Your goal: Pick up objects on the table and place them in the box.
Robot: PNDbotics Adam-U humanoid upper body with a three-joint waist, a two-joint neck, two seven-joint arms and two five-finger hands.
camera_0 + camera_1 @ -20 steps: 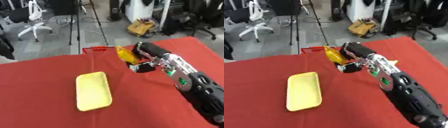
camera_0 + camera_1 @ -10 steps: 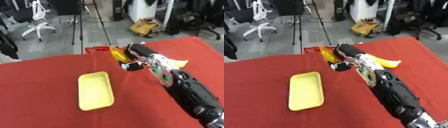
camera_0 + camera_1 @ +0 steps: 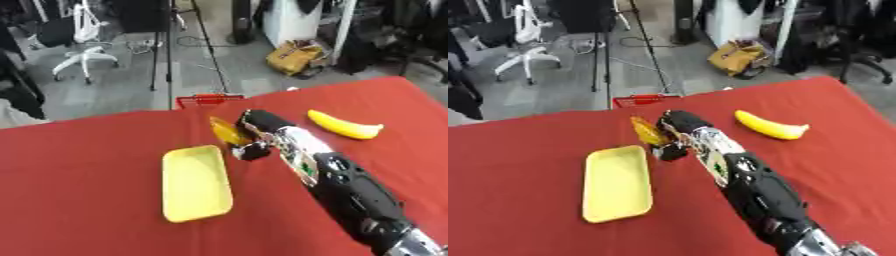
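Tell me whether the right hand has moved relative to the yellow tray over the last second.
Yes. The right hand, holding an orange object, has moved left, closer to the yellow tray; the banana now shows uncovered on its right.

Banana (image 3: 344, 125): yellow, lying flat, far right. Yellow tray (image 3: 196, 182): empty, centre-left. Orange-yellow object (image 3: 225, 131): held at a slant.

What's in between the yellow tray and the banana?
The robot's right hand with a small orange thing in its fingers sits between the yellow tray and the banana. The rest is bare red tablecloth. Both eye views show it.
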